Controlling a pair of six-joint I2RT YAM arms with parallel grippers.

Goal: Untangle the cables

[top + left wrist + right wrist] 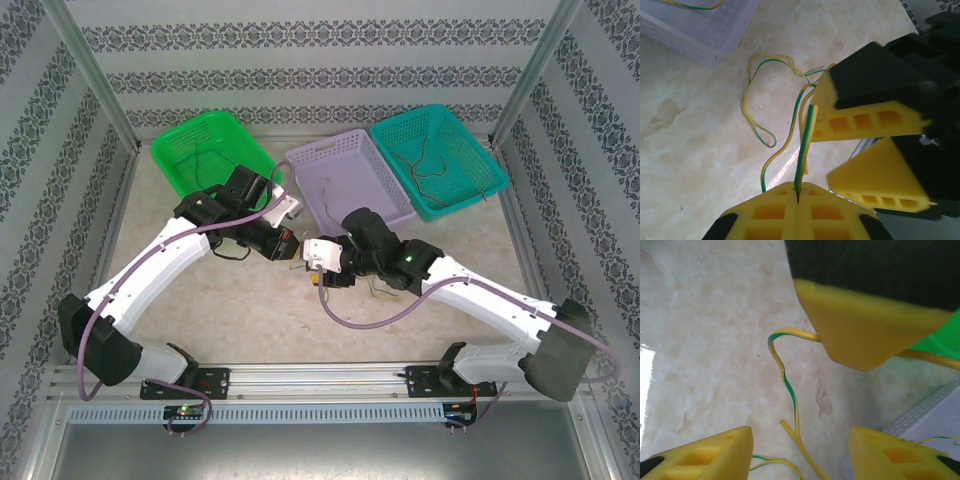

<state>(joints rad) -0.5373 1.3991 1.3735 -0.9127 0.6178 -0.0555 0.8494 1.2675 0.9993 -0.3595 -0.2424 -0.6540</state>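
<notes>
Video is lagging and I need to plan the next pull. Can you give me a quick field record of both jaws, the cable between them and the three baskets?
left jaws: shut on the yellow-green cable
right jaws: open, facing that cable close to the left jaws, not gripping
cable's free part: loose loops on the table
green basket: thin cable inside
purple basket: single cable inside
teal basket: several cables inside
</notes>
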